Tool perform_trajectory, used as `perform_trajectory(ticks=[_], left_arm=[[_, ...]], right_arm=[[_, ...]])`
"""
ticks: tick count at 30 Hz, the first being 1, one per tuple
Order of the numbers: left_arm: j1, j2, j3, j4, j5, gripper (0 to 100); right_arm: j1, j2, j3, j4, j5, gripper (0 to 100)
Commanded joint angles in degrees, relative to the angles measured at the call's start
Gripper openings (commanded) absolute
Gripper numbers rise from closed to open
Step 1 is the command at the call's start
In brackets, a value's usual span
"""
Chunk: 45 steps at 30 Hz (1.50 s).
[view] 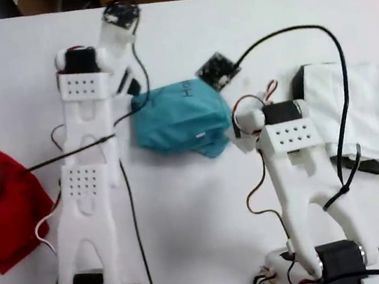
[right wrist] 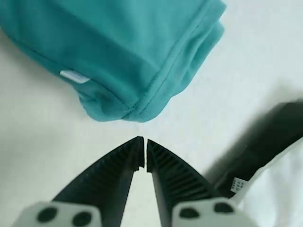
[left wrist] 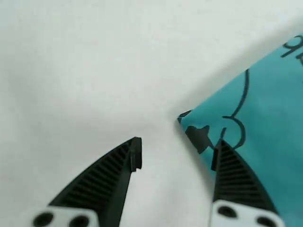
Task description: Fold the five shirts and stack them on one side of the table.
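Observation:
A partly folded teal shirt (view: 183, 118) lies mid-table between the two arms. My left gripper (left wrist: 177, 151) is open at the shirt's far-left corner. One of its fingers (left wrist: 236, 179) rests over the printed teal cloth (left wrist: 265, 104), the other over bare table. My right gripper (right wrist: 143, 147) is shut and empty, its tips just off the rounded hem corner of the teal shirt (right wrist: 123, 52). A crumpled red shirt (view: 0, 200) sits at the left edge. A folded white shirt (view: 358, 111) lies on a black one (view: 362, 163) at the right.
The white table (view: 201, 225) is bare between the arm bases. Cables (view: 338, 93) run across the white shirt and beside the left arm (view: 87, 192). The black and white shirts (right wrist: 279, 189) lie close beside my right gripper.

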Motion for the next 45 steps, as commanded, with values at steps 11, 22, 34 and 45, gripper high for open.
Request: perform_trajectory(ticks=[11, 22, 34, 45], left_arm=[[-12.57, -5.8, -1.89, 1.14, 3.6, 26], [-12.66, -5.71, -1.89, 1.14, 3.6, 26], [-14.68, -5.45, 2.24, 1.14, 3.34, 26], [-14.77, -5.71, 5.32, 1.14, 3.52, 26]], right_arm=[[-11.91, 38.02, -60.04, 28.35, 11.08, 18.0], [-13.49, 58.33, -69.8, 35.74, 13.98, 15.4], [-11.47, 42.42, -76.66, 35.56, 17.58, 15.6], [-11.3, 55.96, -77.54, 19.56, 16.35, 15.8]])
